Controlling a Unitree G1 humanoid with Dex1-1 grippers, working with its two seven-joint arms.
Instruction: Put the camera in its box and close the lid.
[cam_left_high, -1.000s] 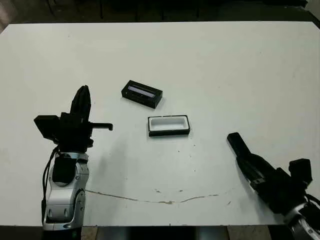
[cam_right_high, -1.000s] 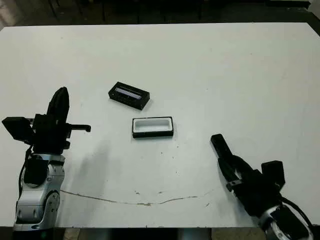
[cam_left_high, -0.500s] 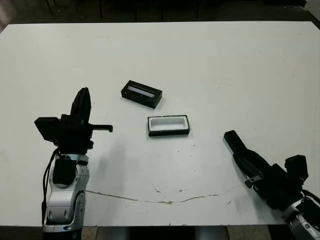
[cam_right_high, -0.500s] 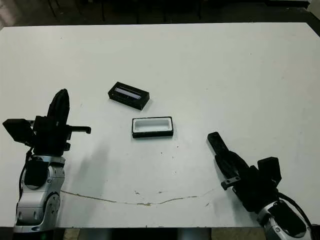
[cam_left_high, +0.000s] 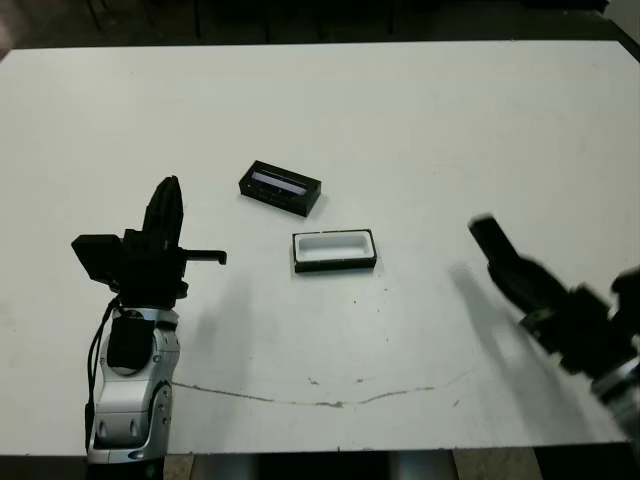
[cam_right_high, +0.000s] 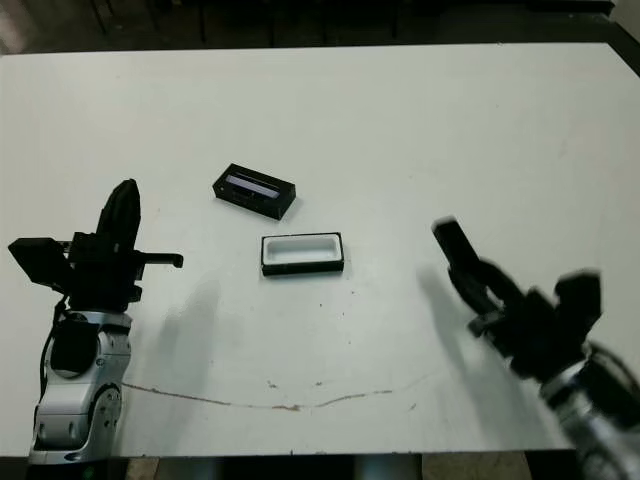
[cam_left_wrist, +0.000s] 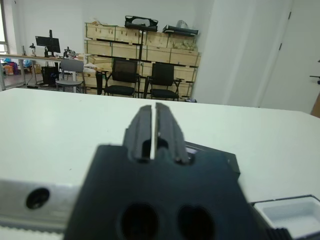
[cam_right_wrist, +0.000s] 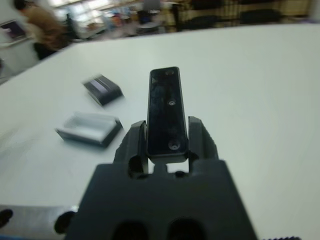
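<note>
Silver-grey left forearm (cam_left_high: 128, 400), black cable alongside; black grippers: left gripper (cam_left_high: 165, 200), right gripper (cam_right_wrist: 167, 142) blocky with round holes.

table (cam_left_high: 420, 120): we see plain white, with a thin brownish crack line near our edge
box (cam_left_high: 335, 250): we see a black rim round a white inside
lid (cam_left_high: 280, 187): black, with a pale greyish strip along its top
camera (cam_right_wrist: 167, 112): glossy black face
right gripper (cam_right_wrist: 167, 142): black fingers and body
left gripper (cam_left_wrist: 153, 131): black fingers, on a silver-grey arm
</note>
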